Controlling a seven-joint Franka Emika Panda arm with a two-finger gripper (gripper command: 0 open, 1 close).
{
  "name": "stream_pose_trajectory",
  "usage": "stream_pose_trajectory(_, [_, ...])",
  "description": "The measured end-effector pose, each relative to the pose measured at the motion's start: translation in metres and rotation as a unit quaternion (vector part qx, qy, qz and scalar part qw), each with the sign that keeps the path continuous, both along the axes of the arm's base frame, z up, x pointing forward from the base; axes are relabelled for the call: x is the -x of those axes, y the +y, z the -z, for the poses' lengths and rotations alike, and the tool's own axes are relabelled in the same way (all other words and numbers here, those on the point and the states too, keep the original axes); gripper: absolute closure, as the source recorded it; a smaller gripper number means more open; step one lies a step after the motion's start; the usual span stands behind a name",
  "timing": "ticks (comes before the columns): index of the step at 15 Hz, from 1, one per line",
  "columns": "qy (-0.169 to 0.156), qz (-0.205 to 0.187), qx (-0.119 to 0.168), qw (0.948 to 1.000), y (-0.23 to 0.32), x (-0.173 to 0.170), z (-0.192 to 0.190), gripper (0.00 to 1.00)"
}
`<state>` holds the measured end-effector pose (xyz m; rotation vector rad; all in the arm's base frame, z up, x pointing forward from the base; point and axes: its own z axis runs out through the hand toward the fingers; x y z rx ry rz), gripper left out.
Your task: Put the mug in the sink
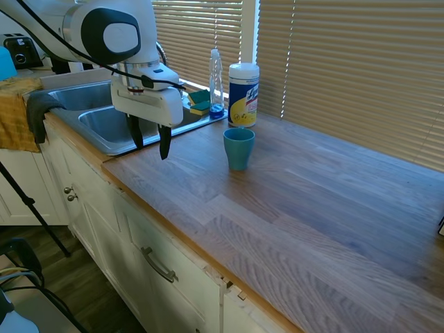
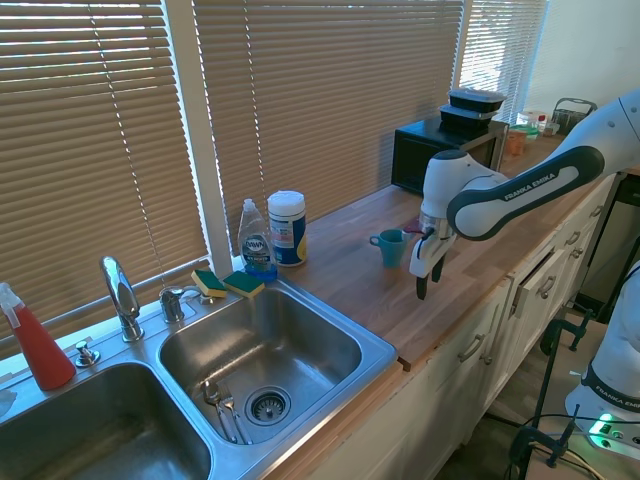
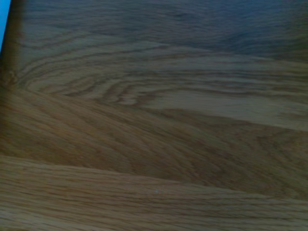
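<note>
The teal mug [image 1: 238, 148] stands upright on the wooden counter, just in front of the wipes canister; the second exterior view shows the mug [image 2: 390, 246] with a small handle. My gripper [image 1: 151, 150] hangs open above the counter's front edge, between the mug and the sink [image 1: 97, 141], with nothing between its fingers. It is well apart from the mug. The steel sink [image 2: 378, 352] has two basins and a chrome faucet [image 2: 120, 295]. The wrist view shows only blurred wood grain and a thin blue sliver [image 3: 3, 24] at one edge.
A white-and-yellow wipes canister [image 1: 243, 95], a dish soap bottle [image 1: 216, 83] and sponges [image 1: 199, 103] stand by the window behind the sink. Cutlery [image 2: 222, 405] lies in the near basin. A yellow towel [image 1: 17, 114] hangs at the far basin. A microwave [image 2: 440, 150] sits further along the counter.
</note>
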<state>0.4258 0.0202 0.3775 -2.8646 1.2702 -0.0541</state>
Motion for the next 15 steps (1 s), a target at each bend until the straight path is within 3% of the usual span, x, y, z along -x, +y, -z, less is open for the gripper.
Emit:
stream_pose_trajectory(3, [-0.002,0.000,0.000,1.0000,0.000,-0.001,-0.001,0.00])
stream_pose_trajectory(7, [-0.033,0.018,-0.003,0.9993,-0.009,-0.017,-0.030,0.00])
stream_pose_trajectory(12, [-0.082,0.075,-0.004,0.9938,-0.049,-0.055,-0.074,0.00])
stream_pose_trajectory(15, [-0.091,0.111,-0.003,0.9896,-0.066,-0.093,-0.078,0.00])
